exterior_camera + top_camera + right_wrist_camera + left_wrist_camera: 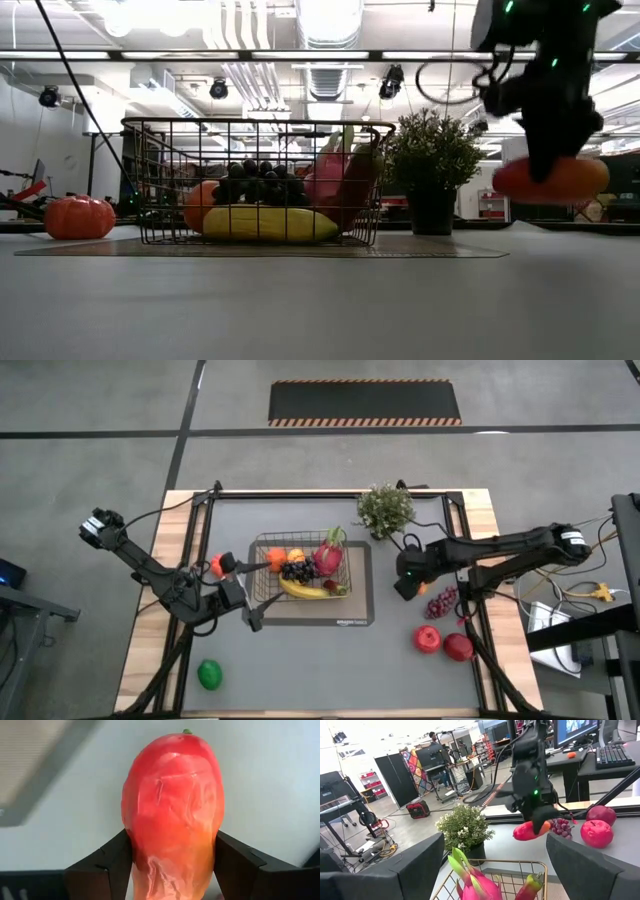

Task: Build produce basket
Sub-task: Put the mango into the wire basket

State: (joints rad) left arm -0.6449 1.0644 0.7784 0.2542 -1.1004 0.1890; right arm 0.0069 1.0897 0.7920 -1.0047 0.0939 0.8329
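Mango (172,815) clamped in your right gripper (172,870), aloft right of the basket (262,543), near the plant (386,510). Carry it level over the rim, lower onto the banana (305,590), then release. Left gripper (495,865) waits wide open, empty, at the basket's near-left corner.

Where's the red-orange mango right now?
The red-orange toy mango is clamped in the right gripper, lifted off the table, right of the dark wire basket and just in front of the green potted plant.

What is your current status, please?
Right gripper shut on mango, lifted right of basket. Left gripper open, waiting by basket's left side. Plant stands near the path.
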